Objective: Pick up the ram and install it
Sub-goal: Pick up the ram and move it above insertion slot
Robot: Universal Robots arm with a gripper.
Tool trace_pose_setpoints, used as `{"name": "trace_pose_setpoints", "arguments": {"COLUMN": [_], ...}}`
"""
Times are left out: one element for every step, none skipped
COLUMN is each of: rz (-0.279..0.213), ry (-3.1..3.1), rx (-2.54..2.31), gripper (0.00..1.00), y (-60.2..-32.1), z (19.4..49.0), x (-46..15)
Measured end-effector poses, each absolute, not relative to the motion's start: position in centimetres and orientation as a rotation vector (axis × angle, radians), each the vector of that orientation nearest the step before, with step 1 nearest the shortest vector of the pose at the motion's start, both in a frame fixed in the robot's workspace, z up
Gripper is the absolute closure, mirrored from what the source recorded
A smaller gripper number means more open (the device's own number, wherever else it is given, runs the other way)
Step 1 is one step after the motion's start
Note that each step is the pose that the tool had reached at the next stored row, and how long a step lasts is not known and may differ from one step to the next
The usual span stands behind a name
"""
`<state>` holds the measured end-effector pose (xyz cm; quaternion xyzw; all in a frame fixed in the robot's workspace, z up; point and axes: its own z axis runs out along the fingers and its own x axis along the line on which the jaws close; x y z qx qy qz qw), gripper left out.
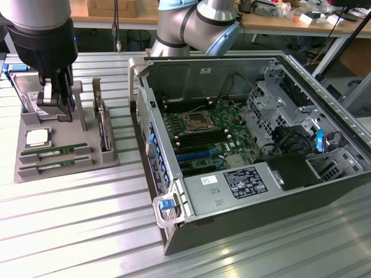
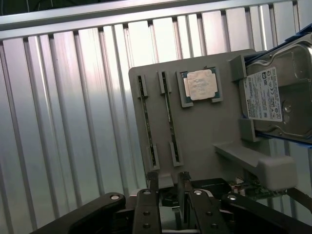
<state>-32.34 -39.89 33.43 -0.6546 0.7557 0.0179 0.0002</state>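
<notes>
Ram sticks (image 2: 146, 119): two, thin green strips, lying in gray tray (image 2: 195, 131) slots.
Processor (image 2: 201, 84): one, square, silver, sitting on tray.
Gripper (image 1: 59, 111): hovering over tray, jaws part open, empty.

The only thing I can nearly read is a small white sticker (image 1: 208, 180) on the silver power supply (image 1: 217, 202), lower middle of the exterior frame: it looks like "85". The black label (image 1: 244, 182) beside it has print too fine for me. Same for the white label (image 2: 261, 92) on the hard drive (image 2: 292, 117) and the pale sticker on the ram (image 1: 49, 152), left of the exterior frame.
</notes>
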Motion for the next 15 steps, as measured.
{"name": "trace_pose_setpoints", "arguments": {"rz": [0.056,0.056,0.056,0.056,0.056,0.056,0.056,0.056,0.056,0.056,0.056,0.056,0.056,0.056,0.056], "ry": [2.374,2.374,2.374,2.374,2.374,2.374,2.374,2.374,2.374,2.374,2.374,2.374,2.374,2.374,2.374], "rx": [-2.056,-2.056,-2.056,-2.056,-2.056,-2.056,-2.056,-2.056,-2.056,-2.056,-2.056,-2.056,-2.056,-2.056,-2.056], "gripper": [0.70,0.70,0.70,0.70,0.70,0.70,0.70,0.70,0.70,0.70,0.70,0.70,0.70,0.70,0.70], "y": [-39.90,-39.90,-39.90,-39.90,-39.89,-39.90,-39.89,-39.90,-39.90,-39.89,-39.90,-39.90,-39.90,-39.89,-39.90], "z": [33.34,33.25,33.21,33.12,33.09,33.05,32.96,32.77,32.70,32.68,32.60,32.57,32.53,32.50,32.46], "x": [-32.34,-32.34,-32.34,-32.34,-32.34,-32.34,-32.34,-32.34,-32.34,-32.34,-32.34,-32.34,-32.33,-32.34,-32.34]}}
